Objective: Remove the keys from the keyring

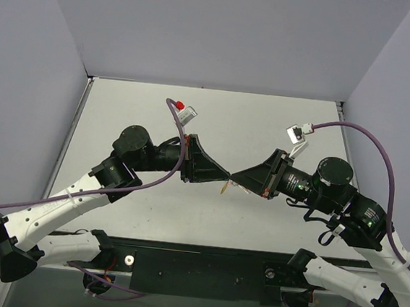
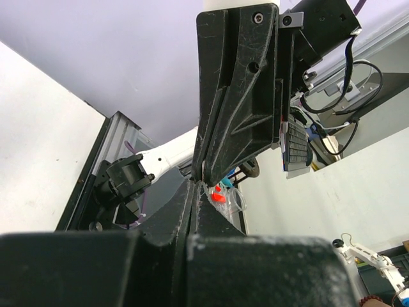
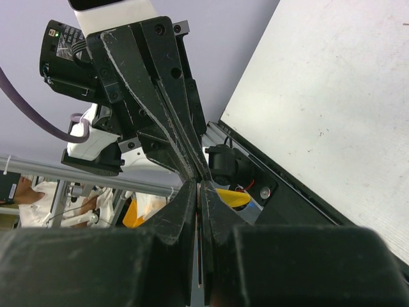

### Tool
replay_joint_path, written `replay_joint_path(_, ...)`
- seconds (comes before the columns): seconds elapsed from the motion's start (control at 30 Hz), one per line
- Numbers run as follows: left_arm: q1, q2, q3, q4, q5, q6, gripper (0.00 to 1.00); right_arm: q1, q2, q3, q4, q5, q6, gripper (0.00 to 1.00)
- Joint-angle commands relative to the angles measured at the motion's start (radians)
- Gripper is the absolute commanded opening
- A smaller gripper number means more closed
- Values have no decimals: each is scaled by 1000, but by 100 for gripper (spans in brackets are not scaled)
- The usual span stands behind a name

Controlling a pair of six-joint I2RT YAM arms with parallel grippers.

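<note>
My two grippers meet tip to tip above the middle of the table. The left gripper is shut. The right gripper is shut too. A yellow-orange key hangs just below where the tips meet, and it also shows beside my right fingertip in the right wrist view. In that view a thin flat edge sits pinched between the right gripper's jaws; it looks like another key. In the left wrist view the left gripper is shut with a thin pale wire at its tip, touching the right gripper's tip. The pinched key's head is hidden.
The white table is walled by grey panels at the back and both sides. Purple cables loop from each wrist. The black base rail runs along the near edge.
</note>
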Motion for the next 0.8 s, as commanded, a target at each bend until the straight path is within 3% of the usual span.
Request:
replay_joint_path(0.0, -4, -9, 22, 75, 2, -16, 0, 2, 9, 27, 34, 32, -6, 0)
replay_joint_path(0.23, -33, -30, 8, 102, -121, -34, 0, 6, 3, 22, 24, 103, -3, 0)
replay_joint_path(0.77, -184, -13, -36, 122, -544, -74, 0, 27, 20, 4, 71, 213, 31, 0)
